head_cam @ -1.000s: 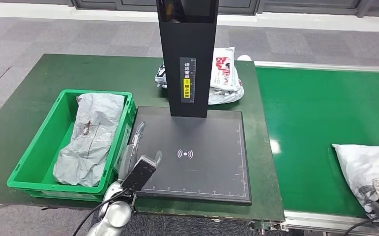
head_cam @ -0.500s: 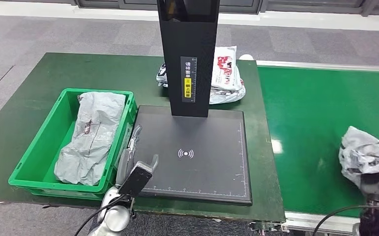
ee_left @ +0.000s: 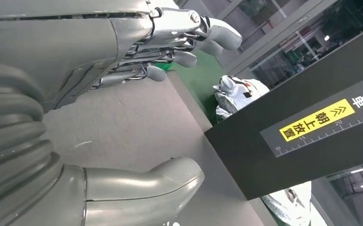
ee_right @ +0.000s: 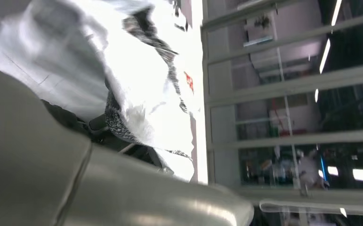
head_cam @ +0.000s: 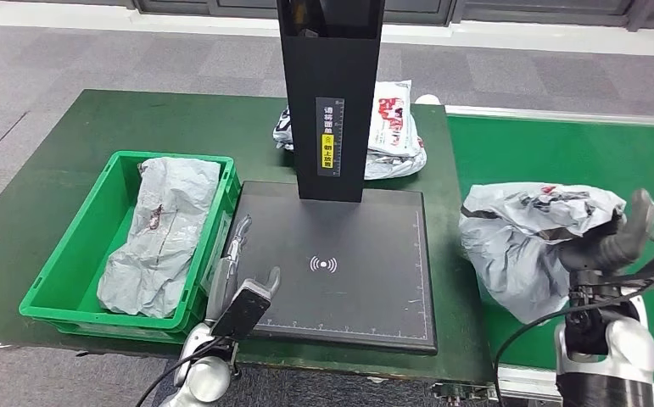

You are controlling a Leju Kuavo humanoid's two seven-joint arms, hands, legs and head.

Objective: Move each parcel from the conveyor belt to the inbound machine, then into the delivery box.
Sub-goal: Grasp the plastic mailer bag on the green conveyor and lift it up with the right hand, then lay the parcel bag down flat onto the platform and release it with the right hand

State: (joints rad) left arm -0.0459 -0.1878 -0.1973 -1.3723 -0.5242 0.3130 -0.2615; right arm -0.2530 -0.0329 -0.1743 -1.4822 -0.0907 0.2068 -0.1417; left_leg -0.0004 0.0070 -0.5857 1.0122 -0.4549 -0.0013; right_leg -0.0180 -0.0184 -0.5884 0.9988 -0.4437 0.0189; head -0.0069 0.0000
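The right hand [head_cam: 609,244] held a crumpled grey plastic parcel bag with black print [head_cam: 527,240]. Its dark fingers were wrapped into the bag's right side, and its thick grey thumb stuck up beside the bag. The bag was lifted up. It hung over the right edge of the dark green table [head_cam: 69,161] and the left edge of the bright green conveyor belt [head_cam: 561,161]. In the right wrist view the bag [ee_right: 123,70] was pressed close against the hand [ee_right: 38,155], with a small red mark on it.

The left hand [head_cam: 237,275] held nothing. Its fingers were spread apart and stretched out over the near left corner of the flat black scanner plate [head_cam: 357,280]. In the left wrist view the fingers [ee_left: 189,42] and thumb were wide apart above the grey plate.

The plate had a white wave sign in its middle and a ruler line along its edges. A tall black post [head_cam: 330,97] stood at the far side of the plate. It had a strip with white Chinese writing, a yellow label and a ruler scale. In the left wrist view the yellow label [ee_left: 318,120] read 朝上放置.

To the left of the plate was a green plastic box [head_cam: 52,271]. A wrinkled grey parcel bag [head_cam: 158,237] lay inside it. Behind the post lay a pile of white parcels with red print [head_cam: 395,131].
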